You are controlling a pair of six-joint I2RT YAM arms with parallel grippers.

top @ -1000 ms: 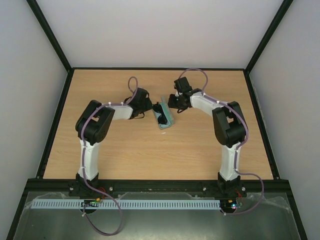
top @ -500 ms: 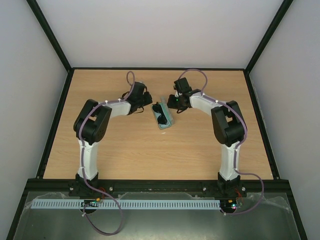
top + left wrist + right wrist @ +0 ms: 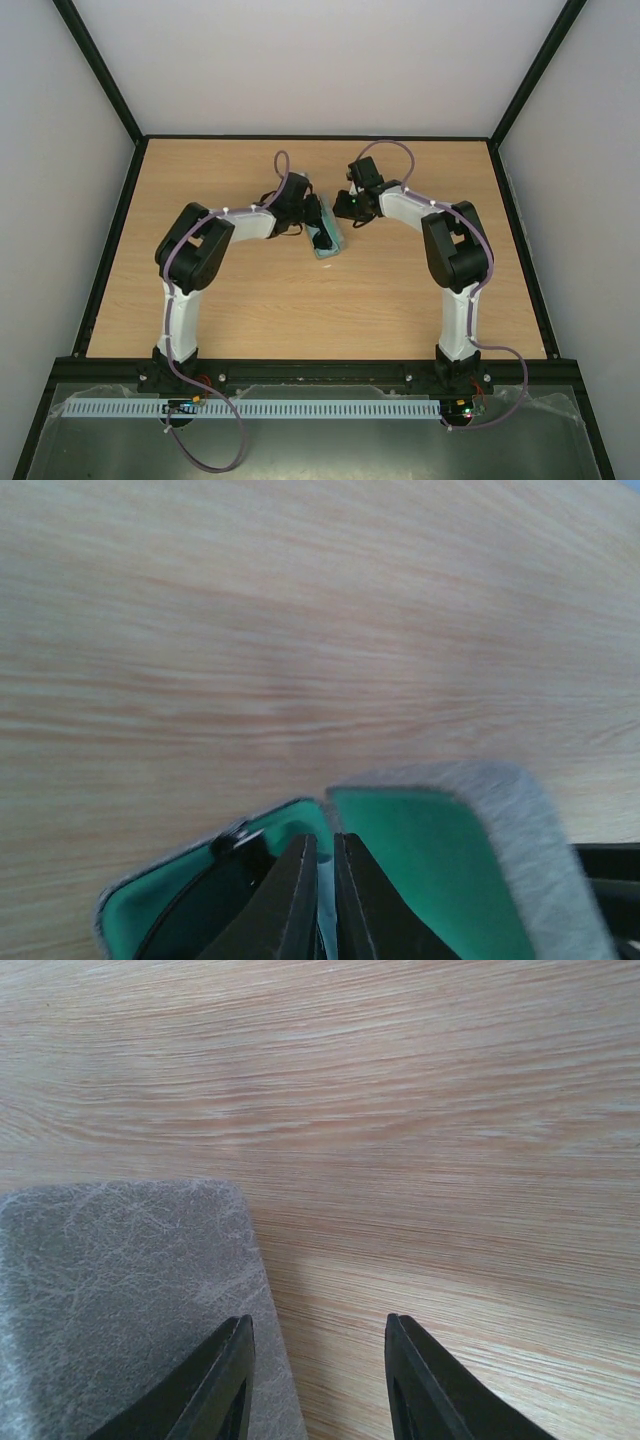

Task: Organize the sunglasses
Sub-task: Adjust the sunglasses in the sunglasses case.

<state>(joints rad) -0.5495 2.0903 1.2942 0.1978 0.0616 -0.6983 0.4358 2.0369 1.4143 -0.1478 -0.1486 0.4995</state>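
Observation:
The grey case (image 3: 331,250) lies open at mid-table, its green lining showing. The sunglasses (image 3: 322,237) lie dark inside it. In the left wrist view their dark frame (image 3: 205,905) fills the case's left half beside the green lid (image 3: 430,870). My left gripper (image 3: 310,212) reaches into the case from the left. Its jaws (image 3: 324,845) are nearly together, with a thin strip of light blue cloth (image 3: 325,905) between them. My right gripper (image 3: 343,207) is open at the case's right side. One of its fingers (image 3: 225,1380) is over the grey case shell (image 3: 120,1290), the other over bare wood.
The wooden table (image 3: 250,290) is ringed by a black frame, with white walls behind and on both sides. Both arms bend inward over the far half of the table and meet at the case.
My left gripper has swung right, from beside the case to over and into its open end. The right arm and the case have not visibly moved.

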